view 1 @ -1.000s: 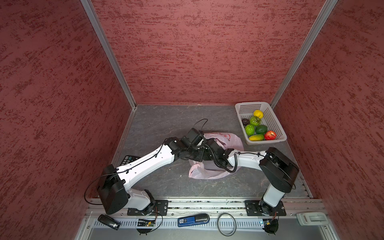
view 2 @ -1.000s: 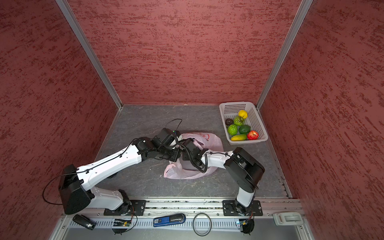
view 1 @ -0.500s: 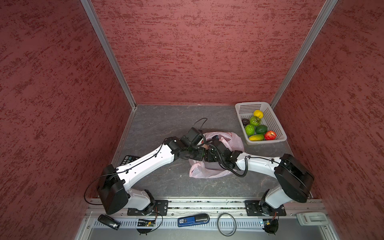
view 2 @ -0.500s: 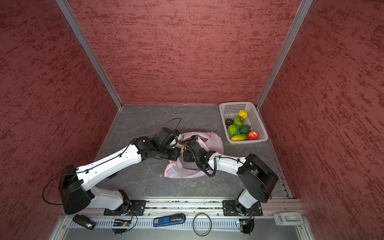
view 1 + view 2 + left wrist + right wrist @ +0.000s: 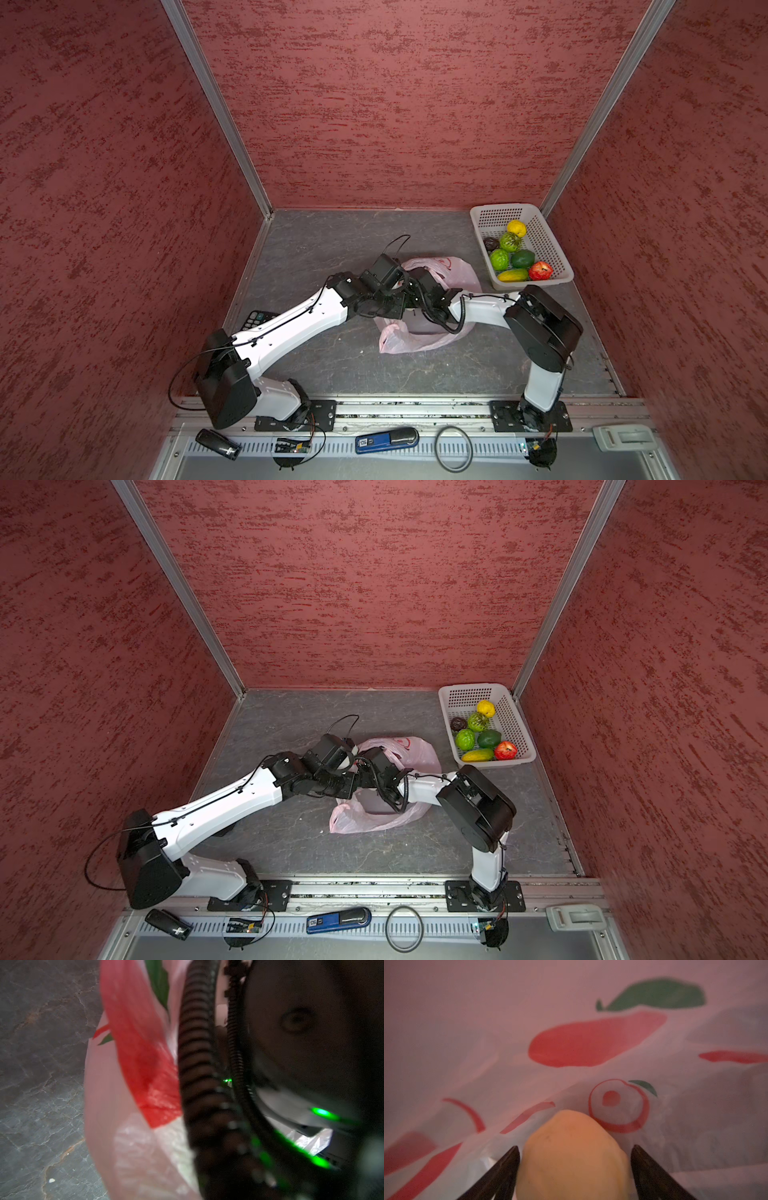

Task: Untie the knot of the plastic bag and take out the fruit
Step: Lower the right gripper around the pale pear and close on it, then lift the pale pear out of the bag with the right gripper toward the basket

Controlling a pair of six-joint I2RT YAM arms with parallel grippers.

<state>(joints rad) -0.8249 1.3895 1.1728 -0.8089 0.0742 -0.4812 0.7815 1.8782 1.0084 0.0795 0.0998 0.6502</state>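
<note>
One fruit (image 5: 572, 1153) lengthwise between right pincer fingers (image 5: 500, 1174)

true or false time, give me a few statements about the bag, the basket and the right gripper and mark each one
1. The white perforated plastic basket holds a red apple-like fruit. True.
2. The thin pale-pink plastic bag lies inside the basket. False: it lies on the grey stone-patterned table, beside the basket.
3. The right gripper is shut with nothing between its fingers. False: its fingers stand apart on either side of a pale yellow-cream rounded fruit.
4. That fruit is inside the bag. True.
</note>
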